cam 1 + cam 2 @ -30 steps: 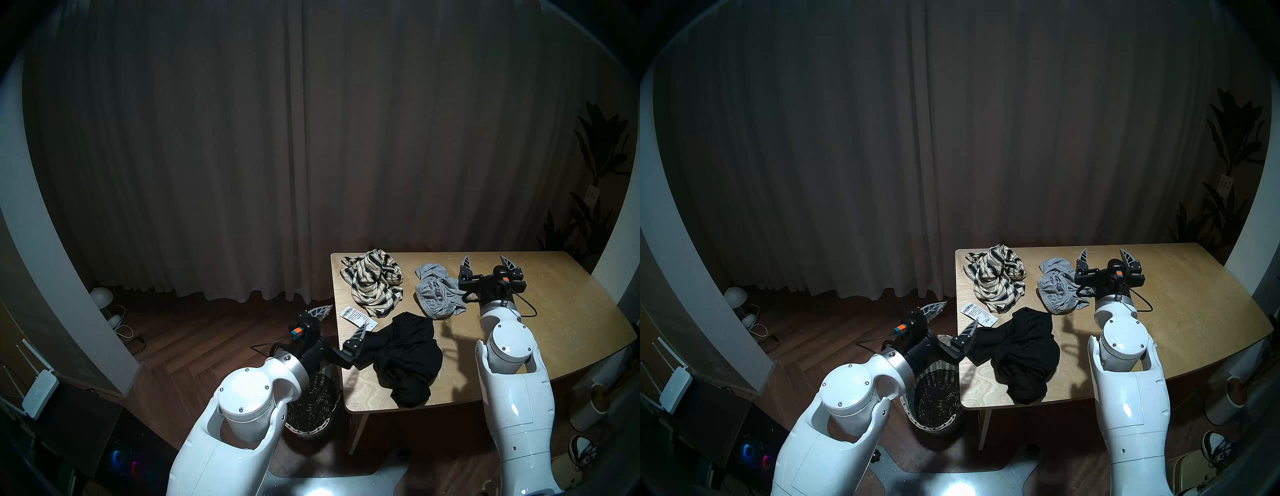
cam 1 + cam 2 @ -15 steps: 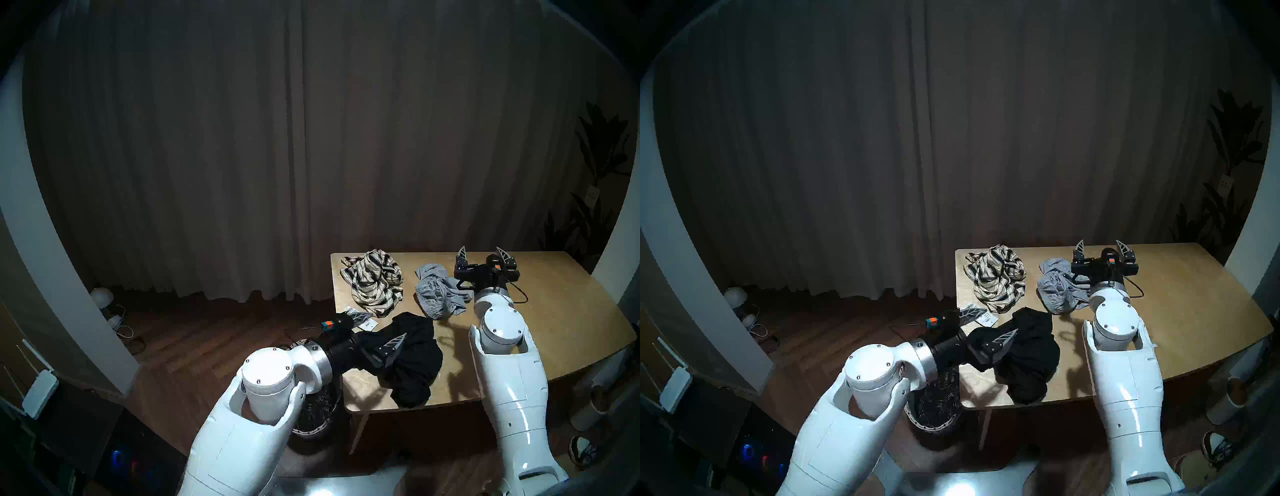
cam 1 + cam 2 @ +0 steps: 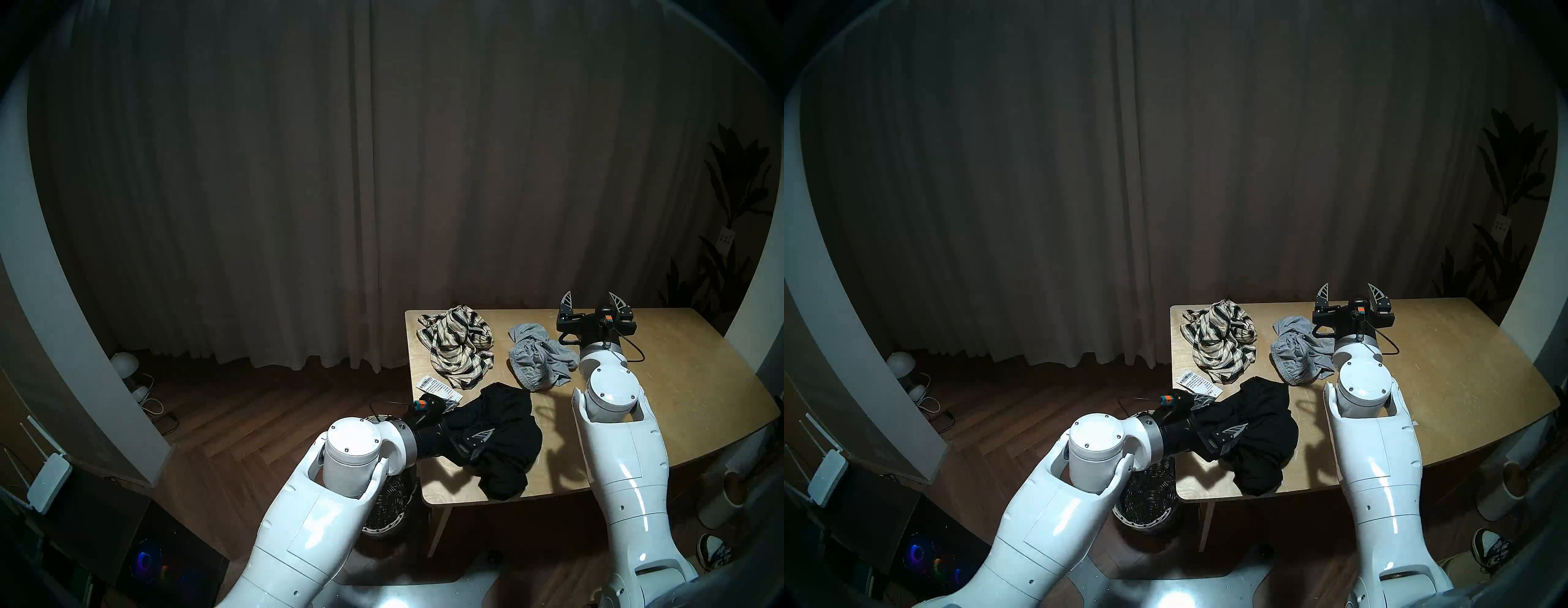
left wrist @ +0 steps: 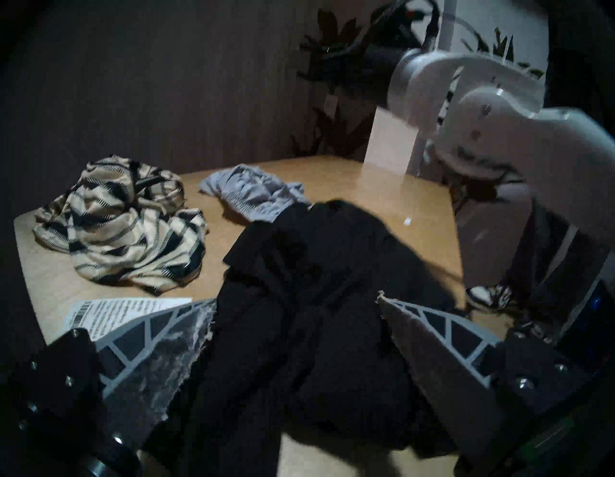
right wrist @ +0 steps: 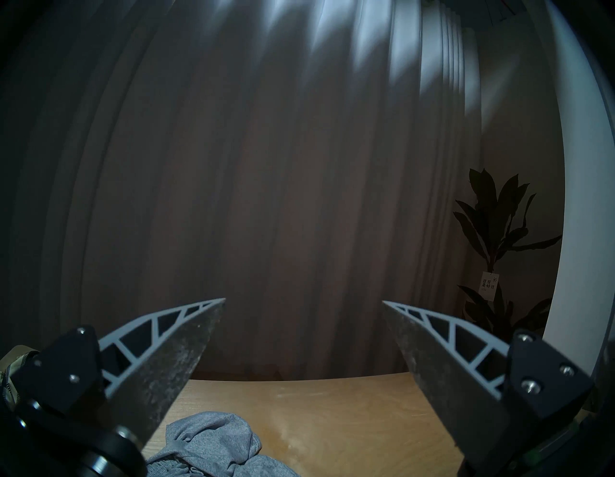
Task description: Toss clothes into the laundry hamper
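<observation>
Three clothes lie on the wooden table (image 3: 679, 382): a black garment (image 3: 505, 441) at the front, a light grey knit (image 3: 539, 356) behind it, and a cream striped one (image 3: 458, 348) at the back left. My left gripper (image 3: 466, 420) is open and low over the black garment's left part. In the left wrist view the black cloth (image 4: 309, 299) fills the gap between the spread fingers. My right gripper (image 3: 590, 297) is open and empty, raised to the right of the grey knit (image 5: 213, 449). The wicker laundry hamper (image 3: 392, 505) stands on the floor by the table's left front corner, mostly hidden under my left arm.
A white printed paper card (image 3: 432, 385) lies at the table's left edge, just behind my left gripper. A curtain hangs behind the table, with a plant (image 3: 729, 237) at the back right. On the floor are a white pot (image 3: 721, 501) and a shoe (image 3: 715, 554) to the right, and lamps (image 3: 125, 363) to the left.
My left arm swung right from beside the table onto the black garment, its open fingers now either side of the cloth. My right gripper moved back and up beside the grey knit.
</observation>
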You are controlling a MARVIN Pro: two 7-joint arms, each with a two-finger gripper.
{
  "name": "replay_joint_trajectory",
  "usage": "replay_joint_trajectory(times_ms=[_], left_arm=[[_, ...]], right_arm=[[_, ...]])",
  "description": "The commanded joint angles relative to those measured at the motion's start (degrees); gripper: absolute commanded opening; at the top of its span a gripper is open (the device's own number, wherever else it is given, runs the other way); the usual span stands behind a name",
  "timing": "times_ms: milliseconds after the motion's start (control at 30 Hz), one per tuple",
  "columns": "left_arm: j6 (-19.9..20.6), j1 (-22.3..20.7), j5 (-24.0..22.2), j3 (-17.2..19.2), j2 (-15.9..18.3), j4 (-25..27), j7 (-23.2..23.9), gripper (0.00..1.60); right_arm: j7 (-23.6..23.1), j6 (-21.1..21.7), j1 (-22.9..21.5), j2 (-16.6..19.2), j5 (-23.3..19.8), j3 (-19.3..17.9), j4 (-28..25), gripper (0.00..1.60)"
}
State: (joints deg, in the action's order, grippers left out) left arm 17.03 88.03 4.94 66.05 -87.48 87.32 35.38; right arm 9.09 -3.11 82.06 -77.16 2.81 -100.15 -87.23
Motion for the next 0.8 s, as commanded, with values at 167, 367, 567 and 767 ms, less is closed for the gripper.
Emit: replay_joint_trajectory(times_ms=[167,367,567,767], left_arm=[[-5.37,-9.13,7.59,-5.04,-1.52,-9.12,0.51,1.60],[-8.07,-8.81,7.70,-5.48,-0.49,-9.33,1.41,0.00],[-8.18,-6.90,5.22,-2.88,0.30,-3.96,2.14,0.00],[-9.76,-5.53,1.31,1.00,0.51,0.62,3.06,0.00]], right_arm=[[0.60,-3.15,-1.98,0.22,-0.04,0.00,0.37,1.60],[0.78,-4.07,-2.11,0.29,-0.07,0.10,0.81,1.60],[0.90,-4.09,-2.11,0.35,-0.06,0.18,0.86,1.60],[1.07,-4.09,-2.14,0.43,-0.05,0.29,0.94,1.60]])
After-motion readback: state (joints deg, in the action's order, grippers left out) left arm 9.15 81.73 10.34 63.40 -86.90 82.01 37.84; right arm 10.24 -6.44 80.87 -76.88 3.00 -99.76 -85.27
